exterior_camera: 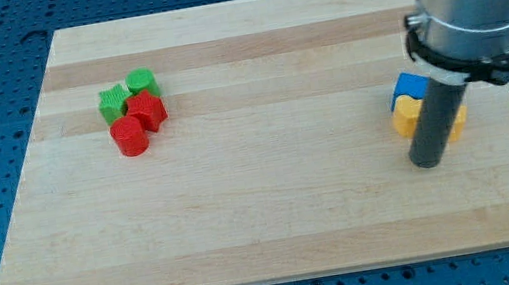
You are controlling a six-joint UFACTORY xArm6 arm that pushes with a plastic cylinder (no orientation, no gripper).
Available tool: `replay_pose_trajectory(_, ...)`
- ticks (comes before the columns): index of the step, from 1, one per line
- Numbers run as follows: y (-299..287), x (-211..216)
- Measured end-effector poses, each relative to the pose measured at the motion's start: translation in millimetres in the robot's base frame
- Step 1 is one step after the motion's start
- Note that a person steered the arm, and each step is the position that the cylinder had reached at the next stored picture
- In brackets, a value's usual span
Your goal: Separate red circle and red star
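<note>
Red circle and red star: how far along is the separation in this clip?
Nothing looks done: the red circle touches the red star, clustered with a green star and a green circle at the view's upper left. In hand: my tip sits far off at the view's right, just below blue and yellow blocks. Left: cross the board, push between the reds.

The red circle (130, 137) lay flat toward the board's upper left, touching the red star (147, 110), which sat just above and to its right
</note>
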State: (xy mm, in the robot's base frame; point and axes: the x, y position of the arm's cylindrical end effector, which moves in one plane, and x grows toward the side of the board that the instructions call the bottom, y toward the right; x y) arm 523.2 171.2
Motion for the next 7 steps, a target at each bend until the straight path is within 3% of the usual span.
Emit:
replay_pose_trajectory(5, 24, -32)
replay_pose_trajectory(6, -44, 50)
replay_pose_trajectory(7, -151, 84)
